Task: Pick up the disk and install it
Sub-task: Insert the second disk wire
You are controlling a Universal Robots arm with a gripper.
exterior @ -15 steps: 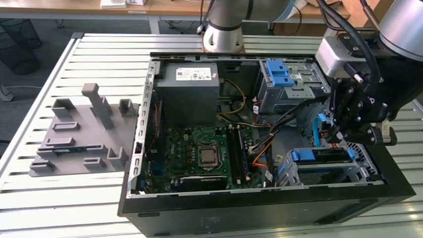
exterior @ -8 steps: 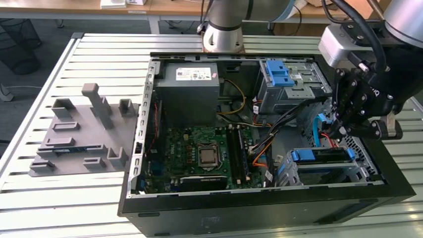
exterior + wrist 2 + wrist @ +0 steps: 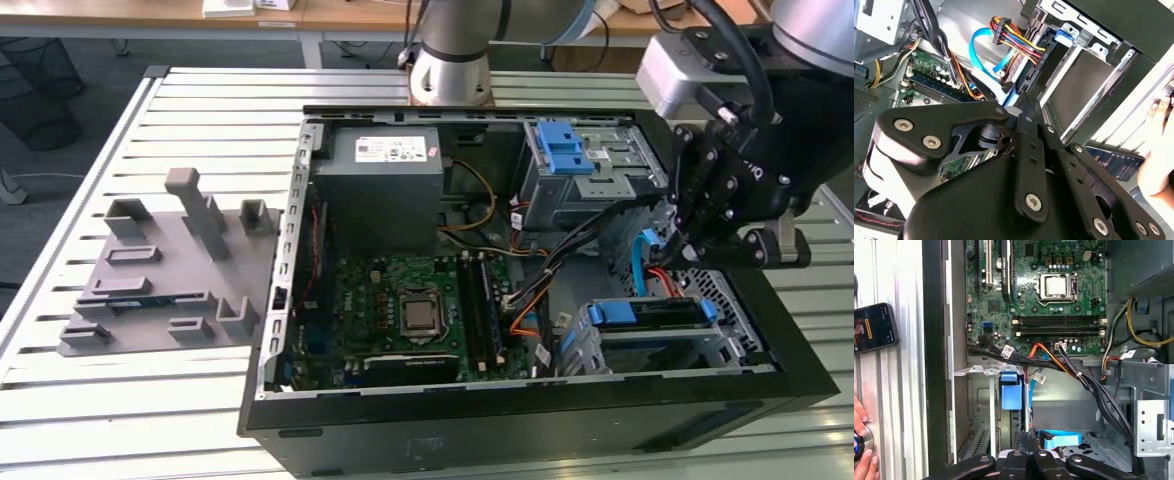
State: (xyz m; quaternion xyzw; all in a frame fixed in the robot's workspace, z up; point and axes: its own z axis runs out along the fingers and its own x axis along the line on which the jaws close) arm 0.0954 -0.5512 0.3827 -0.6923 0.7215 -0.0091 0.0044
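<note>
Black steel frames the open computer case [image 3: 534, 410], lying on its side on a slatted metal table [image 3: 200, 90]. The disk [image 3: 650, 314] sits in the drive cage at the case's near corner, on the exterior view's right, its blue carrier bracket facing up. The gripper [image 3: 721, 255] hangs just beyond the disk on its far side, above the cage and among the loose cables. In the first wrist view its fingers [image 3: 1022, 441] are drawn narrow, close together, with nothing visible between them. A green motherboard [image 3: 407, 310] fills the case floor on the exterior view's left. Outside the case, a phone [image 3: 874, 327] lies on the table near a person's hand [image 3: 861, 440].
</note>
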